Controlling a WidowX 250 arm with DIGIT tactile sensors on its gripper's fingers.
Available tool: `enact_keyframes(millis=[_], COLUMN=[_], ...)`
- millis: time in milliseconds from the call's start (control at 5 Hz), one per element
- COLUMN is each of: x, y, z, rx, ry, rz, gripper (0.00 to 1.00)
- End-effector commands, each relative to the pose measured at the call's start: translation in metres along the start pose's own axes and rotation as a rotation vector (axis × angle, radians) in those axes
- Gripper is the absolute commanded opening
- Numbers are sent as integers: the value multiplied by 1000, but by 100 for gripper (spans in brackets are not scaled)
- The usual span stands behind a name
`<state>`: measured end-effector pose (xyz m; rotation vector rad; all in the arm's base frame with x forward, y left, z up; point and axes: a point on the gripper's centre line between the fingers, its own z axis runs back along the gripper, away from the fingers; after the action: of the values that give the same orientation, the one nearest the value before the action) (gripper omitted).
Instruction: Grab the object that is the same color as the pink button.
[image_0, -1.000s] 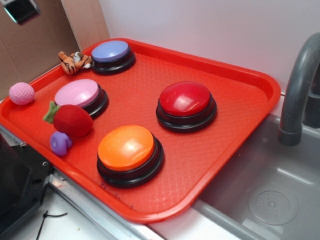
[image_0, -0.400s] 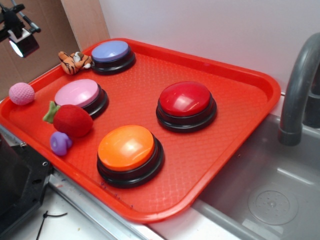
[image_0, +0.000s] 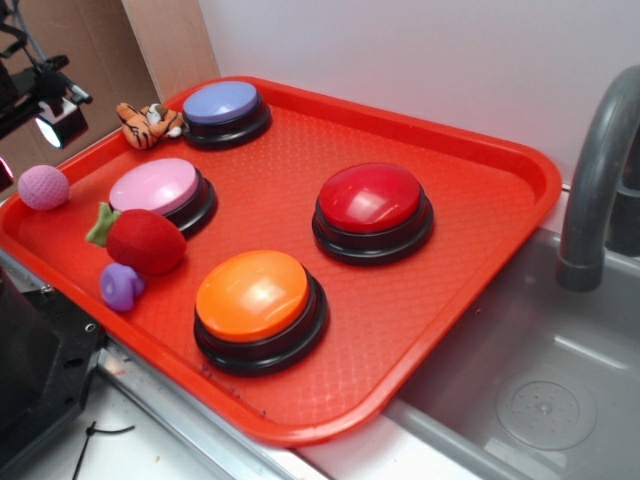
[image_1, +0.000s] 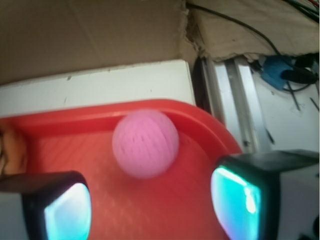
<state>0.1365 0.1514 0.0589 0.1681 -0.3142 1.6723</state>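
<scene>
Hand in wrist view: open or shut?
Open. Both fingers stand wide apart, with the pink ball ahead between them, untouched, on the red tray.

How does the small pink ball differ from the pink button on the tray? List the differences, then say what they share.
The pink ball is much smaller than the pink button. The ball is a full sphere with a knitted, bumpy surface; the button is a smooth, glossy dome. The ball has no base and sits at the red tray's corner rim, while the button sits on a black base further in. Both are light pink.
</scene>
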Motion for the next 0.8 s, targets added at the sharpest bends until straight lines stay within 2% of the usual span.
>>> enact_keyframes(millis=[0,200,400,600], x=[13,13,13,13], y=[1,-1,-1,-1], z=[-21,-30,-32,-30], rx=[83,100,101,83], ry=[-60,-63,-88,-93], rz=[17,10,-1,-13], gripper=[100,100,16,0])
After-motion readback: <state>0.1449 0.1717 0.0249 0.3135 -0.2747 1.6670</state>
